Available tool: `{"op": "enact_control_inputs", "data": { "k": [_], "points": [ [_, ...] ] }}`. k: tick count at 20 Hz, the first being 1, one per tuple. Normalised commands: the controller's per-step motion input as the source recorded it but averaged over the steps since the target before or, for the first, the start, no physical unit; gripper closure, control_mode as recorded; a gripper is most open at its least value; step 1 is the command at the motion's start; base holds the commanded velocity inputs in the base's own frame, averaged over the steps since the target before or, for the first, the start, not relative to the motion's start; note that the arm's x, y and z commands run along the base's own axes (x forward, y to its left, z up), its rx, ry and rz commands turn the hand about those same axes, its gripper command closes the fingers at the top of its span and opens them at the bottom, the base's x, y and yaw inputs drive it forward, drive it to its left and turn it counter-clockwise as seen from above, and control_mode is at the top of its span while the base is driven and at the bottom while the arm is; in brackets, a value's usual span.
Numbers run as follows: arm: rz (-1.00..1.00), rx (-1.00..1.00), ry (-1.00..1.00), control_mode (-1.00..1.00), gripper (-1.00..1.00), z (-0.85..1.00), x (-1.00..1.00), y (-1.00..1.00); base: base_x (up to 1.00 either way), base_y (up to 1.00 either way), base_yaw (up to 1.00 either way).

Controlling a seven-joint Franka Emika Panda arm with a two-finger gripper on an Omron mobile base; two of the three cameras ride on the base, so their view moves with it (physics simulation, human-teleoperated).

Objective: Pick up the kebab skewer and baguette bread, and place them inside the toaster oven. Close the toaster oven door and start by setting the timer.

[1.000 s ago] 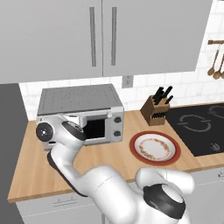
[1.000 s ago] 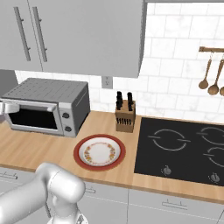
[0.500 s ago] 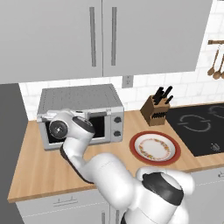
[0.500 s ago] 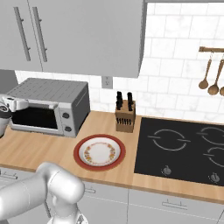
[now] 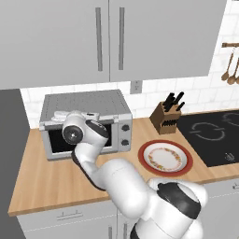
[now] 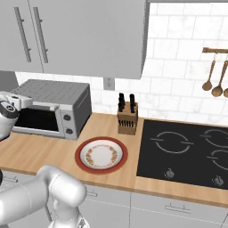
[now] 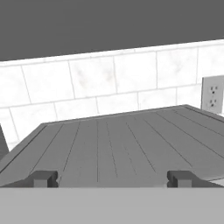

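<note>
In the left base view, the boxy grey metal toaster oven [image 5: 86, 122] is seen at the far left of the wooden counter [image 5: 42, 182], its door [image 5: 84, 137] shut, and no writing can be read. In the right base view, a round red-rimmed plate [image 6: 101, 155] with a flowered ring is seen right of it. In the hand view, the gripper [image 7: 112, 178] is held wide apart, holding nothing, over the ribbed grey oven top.
</note>
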Motion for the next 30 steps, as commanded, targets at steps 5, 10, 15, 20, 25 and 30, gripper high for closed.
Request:
{"op": "enact_control_inputs", "data": {
  "k": [5, 10, 15, 20, 25, 30],
  "points": [
    [0.00, 0.02, -0.03, -1.00, -1.00, 0.44, -0.39, 0.00, 0.00, 0.00, 0.00],
    [0.00, 0.00, 0.00, -1.00, -1.00, 0.02, -0.58, -0.05, 0.00, 0.00, 0.00],
    [0.00, 0.00, 0.00, -1.00, -1.00, 0.00, -0.56, -0.35, 0.00, 0.00, 0.00],
    [0.05, -0.03, 0.00, -1.00, -1.00, 0.00, -0.48, -0.68, 0.00, 0.00, 0.00],
    [0.08, -0.09, 0.00, -1.00, -1.00, -0.17, -0.33, -0.65, 0.00, 0.00, 0.00],
    [0.10, -0.09, 0.00, -1.00, -1.00, -0.25, -0.12, -0.56, 0.00, 0.00, 0.00]
  ]
}}
